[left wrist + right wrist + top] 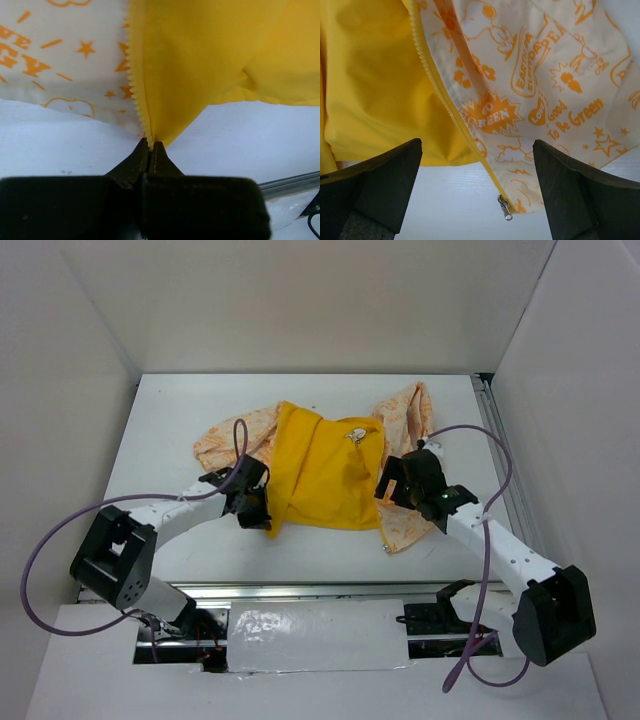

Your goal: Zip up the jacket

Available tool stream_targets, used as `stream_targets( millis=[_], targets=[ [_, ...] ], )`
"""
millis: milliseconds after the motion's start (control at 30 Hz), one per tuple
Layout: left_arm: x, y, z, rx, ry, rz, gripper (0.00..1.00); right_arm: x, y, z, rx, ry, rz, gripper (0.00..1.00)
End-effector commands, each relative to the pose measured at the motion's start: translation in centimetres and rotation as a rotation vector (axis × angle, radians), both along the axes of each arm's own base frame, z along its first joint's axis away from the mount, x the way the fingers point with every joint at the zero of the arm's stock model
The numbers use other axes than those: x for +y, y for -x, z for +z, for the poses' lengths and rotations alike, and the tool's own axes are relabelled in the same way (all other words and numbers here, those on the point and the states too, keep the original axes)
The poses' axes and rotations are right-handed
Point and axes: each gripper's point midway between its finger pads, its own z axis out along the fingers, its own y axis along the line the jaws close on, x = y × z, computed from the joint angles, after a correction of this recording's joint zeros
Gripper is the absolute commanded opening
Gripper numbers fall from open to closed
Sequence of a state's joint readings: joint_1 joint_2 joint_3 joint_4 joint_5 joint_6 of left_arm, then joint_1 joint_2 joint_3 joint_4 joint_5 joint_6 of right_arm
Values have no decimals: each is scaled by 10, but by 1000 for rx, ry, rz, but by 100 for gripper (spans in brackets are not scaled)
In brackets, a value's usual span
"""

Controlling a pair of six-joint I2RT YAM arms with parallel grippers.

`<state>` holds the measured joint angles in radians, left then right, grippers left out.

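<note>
Jacket [325,465] lies open near the middle of the white table [170,420]. It is spread fairly flat, with the yellow lining [320,480] facing up. We see cream fabric with orange print at the left, the upper right and down the right side.

Left gripper [256,512] is at the lower left corner of the yellow panel. In the left wrist view its jaws are pressed together, pinching the bottom end of that front edge just where the zipper teeth [134,85] run out. There is printed fabric to the left of the teeth and lining to the right.

Right gripper [393,492] is at the right side of the yellow panel, over the other front edge. In the right wrist view its fingers [380,185] stand wide apart and grip nothing. We cannot tell whether the tips touch the table.

In the gap between them the second zipper strip [445,105] runs diagonally from upper left to lower right. Lining lies on its left and printed fabric on its right. The strip ends at the hem in a small metal slider [505,206], hanging just past the cloth over bare table.

The two front edges lie well apart, one at each gripper. The zipper is not yet joined.
</note>
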<state>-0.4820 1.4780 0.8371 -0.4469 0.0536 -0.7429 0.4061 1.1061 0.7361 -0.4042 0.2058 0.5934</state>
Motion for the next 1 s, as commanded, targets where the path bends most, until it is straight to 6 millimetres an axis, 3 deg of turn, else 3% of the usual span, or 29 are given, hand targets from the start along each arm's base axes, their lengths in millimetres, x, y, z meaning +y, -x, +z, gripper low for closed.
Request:
stream_targets(
  millis=[0, 33, 67, 100, 133, 167, 200, 233, 267, 333, 400, 467, 500, 567, 600, 633, 667, 700, 733, 767, 800, 833, 867, 967],
  targets=[
    [-15, -18, 30, -93, 5, -13, 0, 4, 5, -5, 3, -35, -23, 98],
    [-14, -33, 49, -152, -26, 16, 0, 3, 6, -5, 5, -35, -27, 98],
    [7, -32, 54, -142, -129, 76, 0, 1, 8, -7, 9, -31, -35, 98],
    [16, -37, 67, -163, -171, 113, 0, -1, 8, -7, 5, -25, -45, 98],
    [17, -53, 100, -223, -181, 160, 0, -3, 9, -5, -4, -20, -50, 98],
    [36, -46, 110, -205, -269, 216, 0, -5, 9, -3, -10, -18, -61, 98],
    [39, -49, 126, -221, -280, 241, 0, -7, 9, -1, -13, -18, -77, 98],
    [30, -59, 158, -282, -247, 254, 0, -13, 12, -1, -9, -3, -101, 98],
    [26, -60, 169, -305, -252, 238, 0, -14, 12, 1, -11, -13, -116, 99],
    [-5, -61, 185, -376, -228, 116, 0, -20, 16, 1, -10, -16, -153, 99],
    [-47, -65, 178, -422, -174, -20, 0, -25, 16, 2, -18, -29, -191, 99],
    [-93, -45, 143, -356, -119, -203, 0, -25, 18, 9, -34, -75, -199, 100],
    [-118, -34, 136, -346, -79, -273, 0, -24, 18, 17, -68, -104, -197, 100],
    [-150, -28, 113, -315, -100, -346, 0, -25, 21, 20, -82, -138, -190, 100],
    [-167, -10, 105, -303, -119, -409, 0, -27, 22, 26, -111, -157, -192, 100],
    [-179, -4, 81, -261, -165, -450, 1, -27, 23, 29, -120, -167, -193, 100],
    [-186, 2, 70, -240, -185, -478, 5, -32, 23, 30, -129, -171, -209, 100],
    [-205, 19, 70, -225, -172, -539, 10, -35, 26, 32, -142, -175, -213, 100],
    [-210, 26, 48, -188, -207, -573, 25, -38, 26, 32, -145, -176, -220, 100],
    [-218, 37, 42, -174, -209, -598, 34, -39, 27, 32, -148, -184, -221, 100],
    [-218, 44, 35, -143, -213, -598, 56, -43, 26, 30, -149, -179, -224, 100],
    [-219, 48, 31, -126, -212, -591, 66, -43, 26, 29, -144, -183, -218, 100],
    [-217, 52, 35, -122, -187, -570, 78, -42, 26, 26, -130, -193, -205, 100],
    [-206, 58, 45, -151, -134, -570, 99, -38, 26, 16, -105, -194, -171, 100]
  ],
)
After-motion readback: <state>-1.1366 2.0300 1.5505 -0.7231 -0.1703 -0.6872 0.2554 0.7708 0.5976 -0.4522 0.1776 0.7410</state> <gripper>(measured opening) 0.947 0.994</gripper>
